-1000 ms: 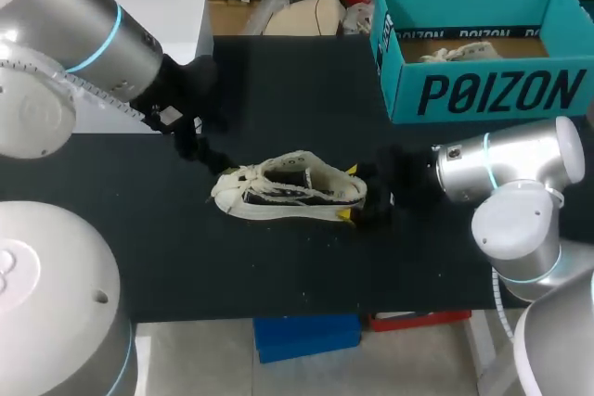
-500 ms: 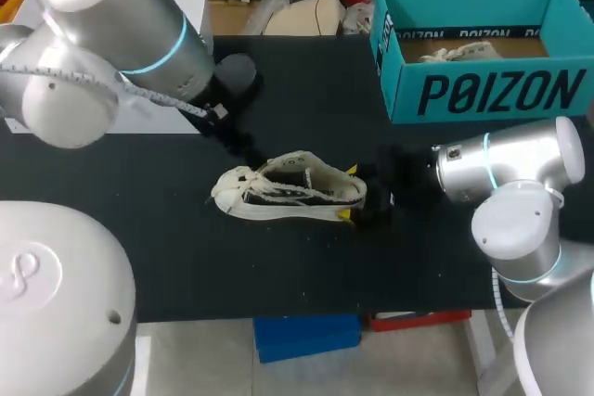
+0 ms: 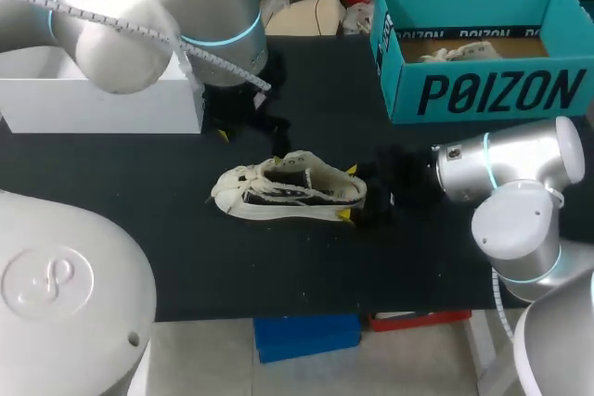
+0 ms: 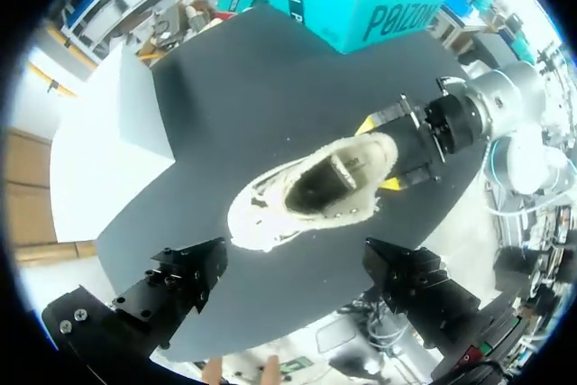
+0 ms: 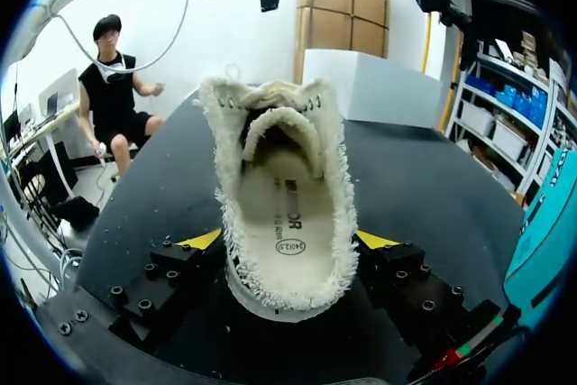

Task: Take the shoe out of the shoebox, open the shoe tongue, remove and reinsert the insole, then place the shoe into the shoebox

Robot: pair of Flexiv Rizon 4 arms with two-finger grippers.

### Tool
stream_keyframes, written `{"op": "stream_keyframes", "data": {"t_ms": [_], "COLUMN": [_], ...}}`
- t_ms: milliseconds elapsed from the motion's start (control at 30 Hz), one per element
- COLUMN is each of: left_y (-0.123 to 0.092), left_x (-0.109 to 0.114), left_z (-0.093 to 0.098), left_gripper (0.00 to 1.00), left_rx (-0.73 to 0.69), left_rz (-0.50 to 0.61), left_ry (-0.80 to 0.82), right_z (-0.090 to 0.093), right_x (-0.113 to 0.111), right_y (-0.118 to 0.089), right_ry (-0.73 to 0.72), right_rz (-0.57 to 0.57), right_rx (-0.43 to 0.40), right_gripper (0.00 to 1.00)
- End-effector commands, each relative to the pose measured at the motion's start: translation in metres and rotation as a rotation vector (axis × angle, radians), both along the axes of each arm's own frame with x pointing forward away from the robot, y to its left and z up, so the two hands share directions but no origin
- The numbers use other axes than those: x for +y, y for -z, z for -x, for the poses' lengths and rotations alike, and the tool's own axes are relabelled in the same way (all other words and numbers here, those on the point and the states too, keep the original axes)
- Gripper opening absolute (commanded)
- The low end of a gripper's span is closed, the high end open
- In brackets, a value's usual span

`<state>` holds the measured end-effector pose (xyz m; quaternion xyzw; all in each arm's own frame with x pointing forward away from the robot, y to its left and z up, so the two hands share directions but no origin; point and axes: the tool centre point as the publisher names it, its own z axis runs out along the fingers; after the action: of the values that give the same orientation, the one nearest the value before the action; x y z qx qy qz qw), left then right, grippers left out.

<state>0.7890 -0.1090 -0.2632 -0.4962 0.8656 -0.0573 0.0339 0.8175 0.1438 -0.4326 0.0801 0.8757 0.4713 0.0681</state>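
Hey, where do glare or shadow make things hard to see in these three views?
Head view: the black right claw merges with the black table, only its yellow tips stand out. Left wrist view: the shoe is dark with shadow inside its toe end. Right wrist view: the insole is evenly lit, no glare.

A cream-white canvas shoe with a frayed collar (image 5: 284, 146) was seen resting upright on the black worktop (image 5: 424, 178), its toe pointed away from the right gripper (image 5: 288, 242). Its heel was clasped from both sides by the yellow-tipped fingers (image 5: 200, 241). A pale insole (image 5: 287, 209) was seen lying inside it. A white box (image 5: 374, 87) was set beyond the toe, and a teal cardboard shoebox (image 5: 545, 223) stood well apart.
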Motion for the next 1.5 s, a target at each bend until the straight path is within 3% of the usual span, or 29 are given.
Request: {"op": "stream_keyframes", "data": {"t_ms": [33, 333, 667, 1500], "left_y": [0.000, 0.017, 0.041, 0.098], "left_x": [-0.017, -0.051, -0.070, -0.064], "left_z": [-0.002, -0.003, -0.006, -0.012], "left_gripper": [1.00, 1.00, 1.00, 1.00], "left_rx": [0.144, 0.098, 0.049, 0.035], "left_rz": [-0.257, -0.288, -0.324, -0.496], "left_ry": [-0.347, -0.422, -0.426, -0.435], "right_z": [-0.001, -0.001, -0.001, -0.001], "right_x": [0.002, 0.002, 0.002, 0.002], "right_y": [0.002, 0.002, 0.002, 0.002], "right_ry": [0.001, 0.001, 0.001, 0.001], "right_rz": [0.001, 0.001, 0.001, 0.001], "right_rx": [0.001, 0.001, 0.001, 0.001], "right_gripper": [0.00, 0.00, 0.00, 0.00]}}
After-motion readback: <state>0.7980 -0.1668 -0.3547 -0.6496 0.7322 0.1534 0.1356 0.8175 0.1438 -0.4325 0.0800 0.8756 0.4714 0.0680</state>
